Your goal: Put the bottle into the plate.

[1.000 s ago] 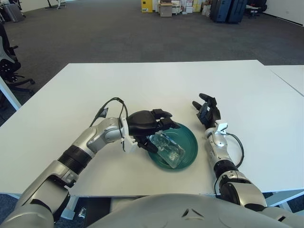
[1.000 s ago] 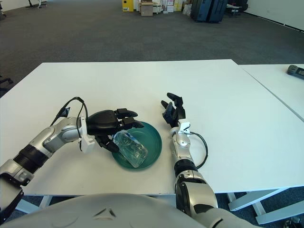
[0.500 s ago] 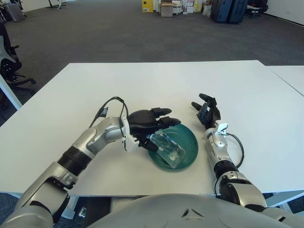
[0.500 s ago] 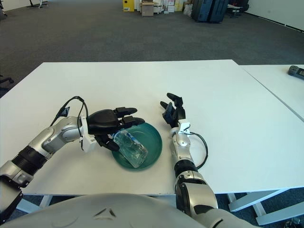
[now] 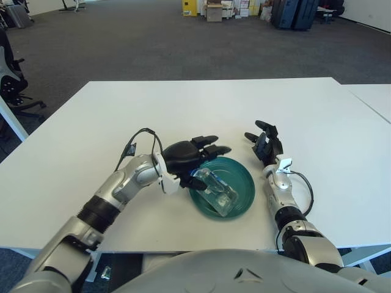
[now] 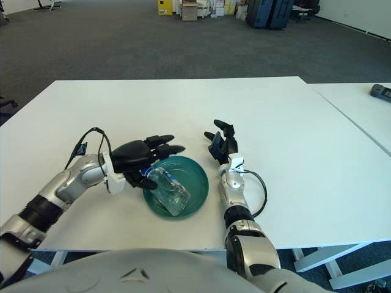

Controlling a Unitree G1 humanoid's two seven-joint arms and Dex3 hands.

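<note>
Stereo head view of a white table (image 5: 183,104). A clear plastic bottle (image 5: 215,190) is shown lying on its side inside a green plate (image 5: 243,180), its cap end directed toward 10 o'clock and its base toward 4 o'clock, near the plate's front rim. The plate is set near the table's front edge, at the middle of the scene.

The left hand (image 5: 186,160) is seen at 9 to 10 o'clock of the plate, with its fingers (image 5: 211,148) extended and spread over the plate's rear-left rim. No finger is wrapped around the bottle; whether the thumb side is in light contact with the cap end cannot be told. Compared with one second earlier, the fingers have been opened from a curl about the bottle's upper end, and the hand has been swung toward the table's rear and raised slightly, while the bottle has remained in the same position in the plate.

The right hand (image 5: 265,144) is shown at 2 o'clock of the plate, just beside it, fingers loosely spread and holding nothing; no part in the action is taken by it.

From this change it is judged that the bottle has been released and that the placement is essentially complete. Only withdrawal of the left hand clear of the plate is taken to remain, and the bottle may be disturbed if its cap end is brushed.
</note>
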